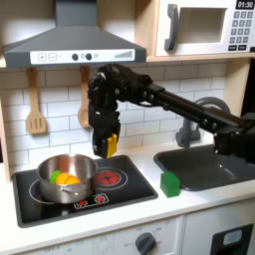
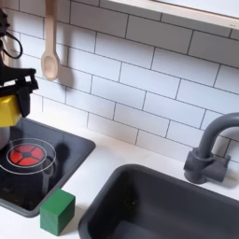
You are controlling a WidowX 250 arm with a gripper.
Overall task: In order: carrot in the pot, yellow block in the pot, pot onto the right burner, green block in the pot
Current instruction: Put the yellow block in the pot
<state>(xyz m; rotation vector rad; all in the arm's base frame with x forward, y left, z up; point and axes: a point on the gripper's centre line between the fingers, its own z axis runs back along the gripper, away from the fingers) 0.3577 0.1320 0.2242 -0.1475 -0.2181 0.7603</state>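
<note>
The steel pot (image 1: 66,181) sits on the burner at the first exterior view's left, with the orange carrot (image 1: 66,178) lying inside it. My gripper (image 1: 105,148) hangs above the stove, to the right of the pot and over the red-ringed burner (image 1: 108,177). It is shut on the yellow block (image 1: 104,143). In the second exterior view the gripper (image 2: 9,112) holds the yellow block (image 2: 7,106) at the left edge, above the red burner (image 2: 28,154). The green block (image 1: 170,183) stands on the counter between stove and sink, and the second exterior view shows this green block (image 2: 57,212) near its bottom edge.
A dark sink (image 1: 204,164) with a grey faucet (image 2: 207,149) lies to the first exterior view's right. Wooden utensils (image 1: 35,105) hang on the tiled wall behind the stove, and a range hood (image 1: 70,45) juts out overhead. A microwave (image 1: 204,25) sits high at the right.
</note>
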